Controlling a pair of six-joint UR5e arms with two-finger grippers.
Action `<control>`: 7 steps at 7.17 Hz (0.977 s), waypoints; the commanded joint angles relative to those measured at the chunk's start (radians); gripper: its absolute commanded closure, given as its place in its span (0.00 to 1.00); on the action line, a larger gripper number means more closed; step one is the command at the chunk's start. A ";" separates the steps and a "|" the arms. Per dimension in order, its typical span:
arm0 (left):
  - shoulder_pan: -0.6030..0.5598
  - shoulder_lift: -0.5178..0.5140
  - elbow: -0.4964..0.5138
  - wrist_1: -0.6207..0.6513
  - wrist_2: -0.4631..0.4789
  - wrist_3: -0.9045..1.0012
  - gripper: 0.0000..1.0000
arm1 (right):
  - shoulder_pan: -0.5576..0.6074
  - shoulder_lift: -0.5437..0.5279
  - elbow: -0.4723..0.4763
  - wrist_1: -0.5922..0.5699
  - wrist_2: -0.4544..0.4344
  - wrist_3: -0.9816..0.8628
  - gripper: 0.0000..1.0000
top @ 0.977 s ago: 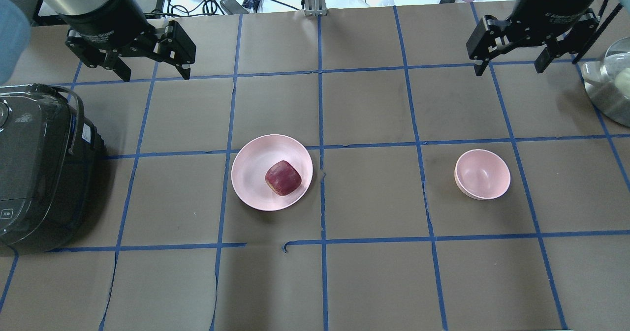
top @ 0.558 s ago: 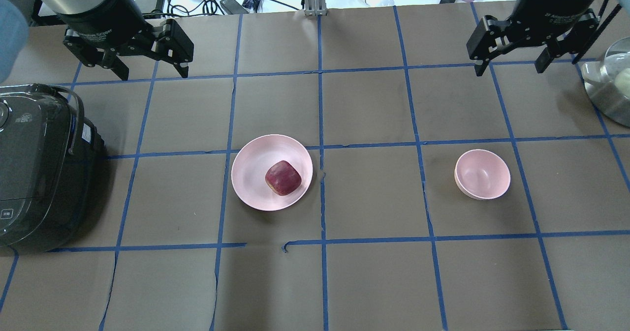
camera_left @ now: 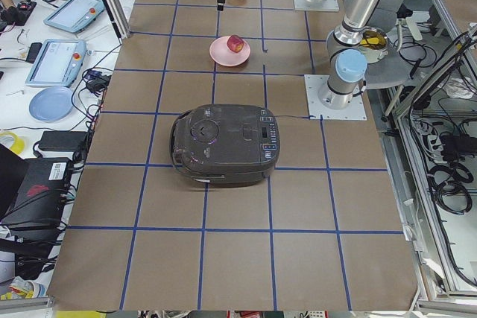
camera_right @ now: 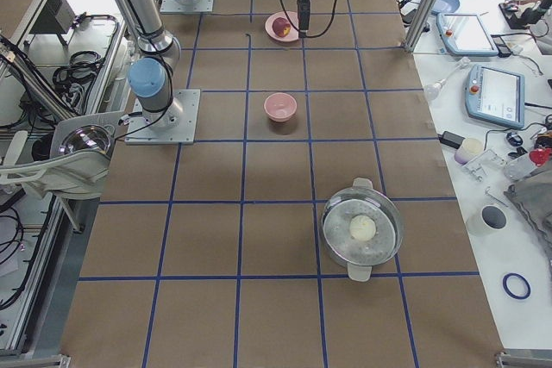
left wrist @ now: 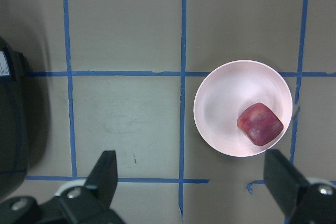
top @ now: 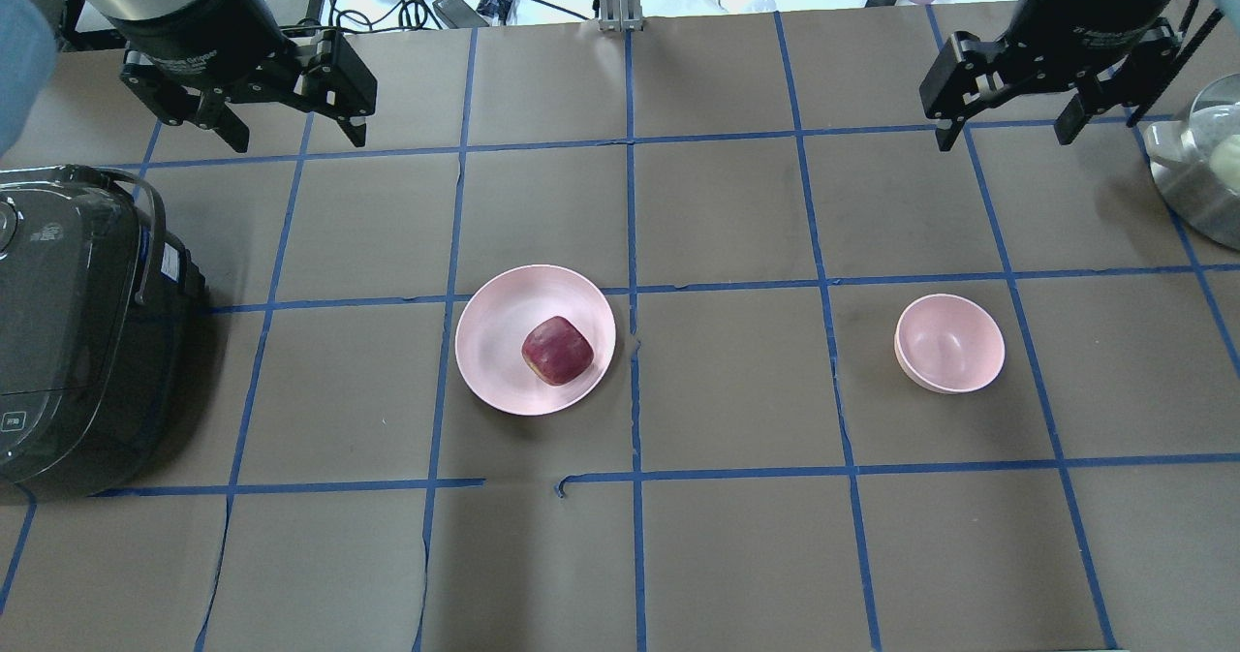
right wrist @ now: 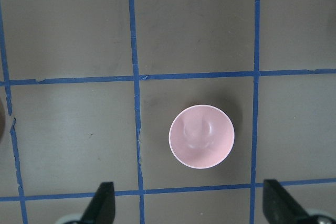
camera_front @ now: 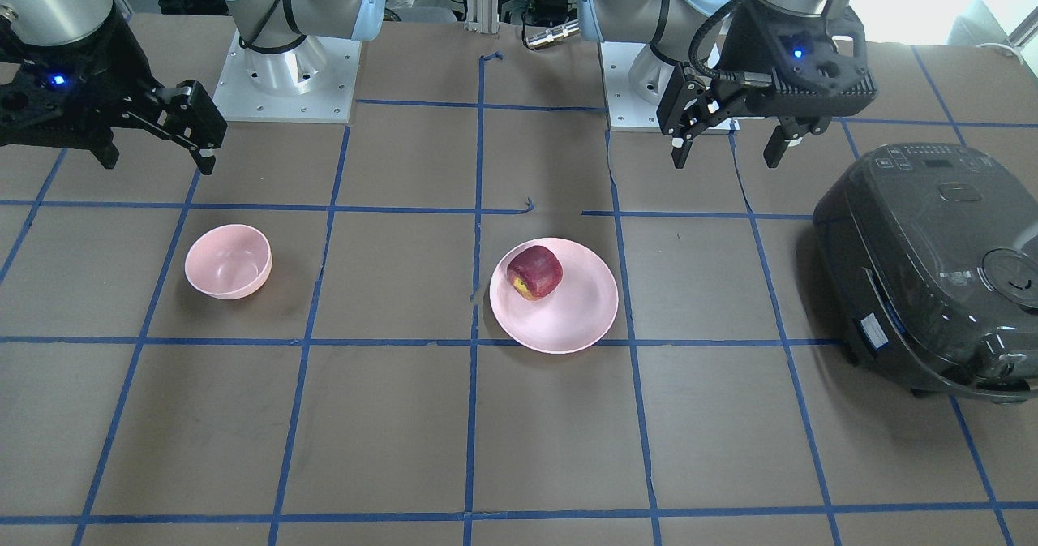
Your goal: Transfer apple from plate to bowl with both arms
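Observation:
The dark red apple (top: 557,350) sits on the flat pink plate (top: 489,342), right of the plate's middle, and also shows in the front view (camera_front: 535,272) and the left wrist view (left wrist: 260,124). The small pink bowl (top: 949,344) stands empty to the right and also shows in the right wrist view (right wrist: 201,137). My left gripper (top: 297,137) hangs open and empty high over the far left of the table, well away from the plate. My right gripper (top: 1004,137) hangs open and empty over the far right, beyond the bowl.
A black rice cooker (top: 77,332) stands at the left edge, beside the left gripper's area. A steel pot with a glass lid (top: 1201,177) stands at the right edge. Blue tape lines grid the brown table. Cables and devices lie beyond the far edge.
My left gripper has shifted slightly toward the far edge of the table. The right gripper, apple, plate and bowl have not visibly moved.

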 commanded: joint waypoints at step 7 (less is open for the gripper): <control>-0.193 -0.138 -0.219 0.295 -0.083 -0.577 0.00 | 0.000 0.002 0.006 0.009 -0.009 -0.003 0.00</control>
